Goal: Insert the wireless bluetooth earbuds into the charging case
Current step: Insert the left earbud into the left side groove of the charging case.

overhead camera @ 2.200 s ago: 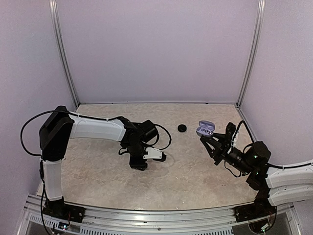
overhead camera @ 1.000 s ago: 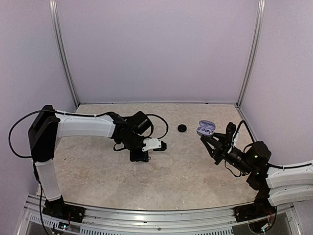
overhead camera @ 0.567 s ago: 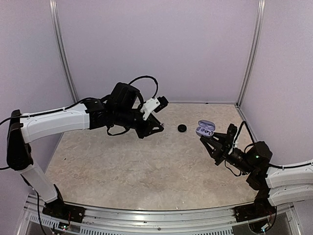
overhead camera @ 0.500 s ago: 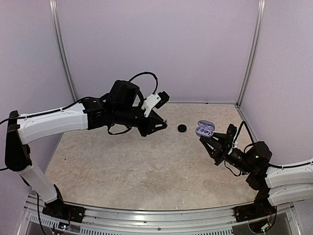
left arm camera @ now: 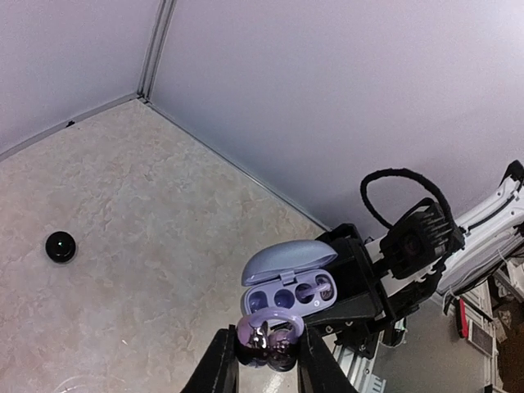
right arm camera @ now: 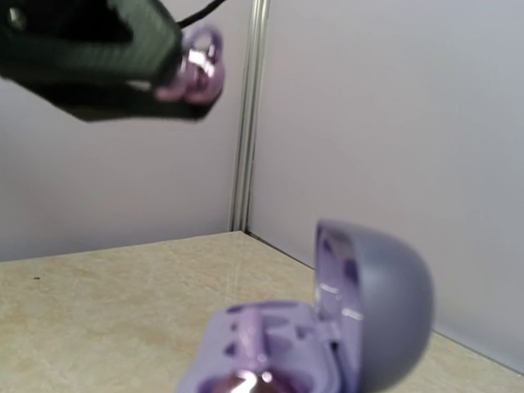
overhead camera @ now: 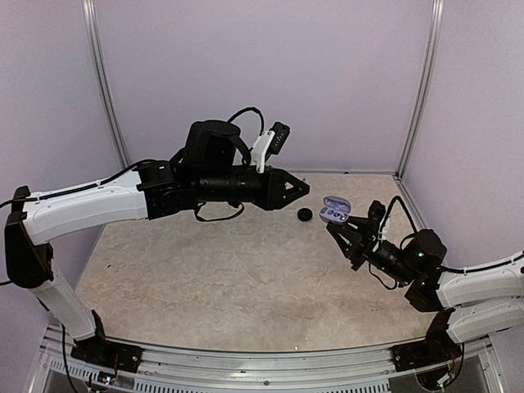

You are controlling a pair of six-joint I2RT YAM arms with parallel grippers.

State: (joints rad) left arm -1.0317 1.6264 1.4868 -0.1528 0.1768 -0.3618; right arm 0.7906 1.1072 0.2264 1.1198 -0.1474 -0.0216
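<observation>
Count 1 earbud (left arm camera: 268, 337), purple-silver, pinched between the nearly closed fingers of the left gripper (overhead camera: 304, 190), aloft toward the worktop's (overhead camera: 205, 278) far right corner. Count 1 charging case (overhead camera: 334, 211), lid up, clamped in the right gripper (overhead camera: 337, 232), just beside. Count 1 black puck (overhead camera: 304, 214) near the far edge.

The earbud (left arm camera: 266, 337) hangs left of the case (overhead camera: 334, 210), puck (overhead camera: 304, 214) on table (overhead camera: 205, 270).
</observation>
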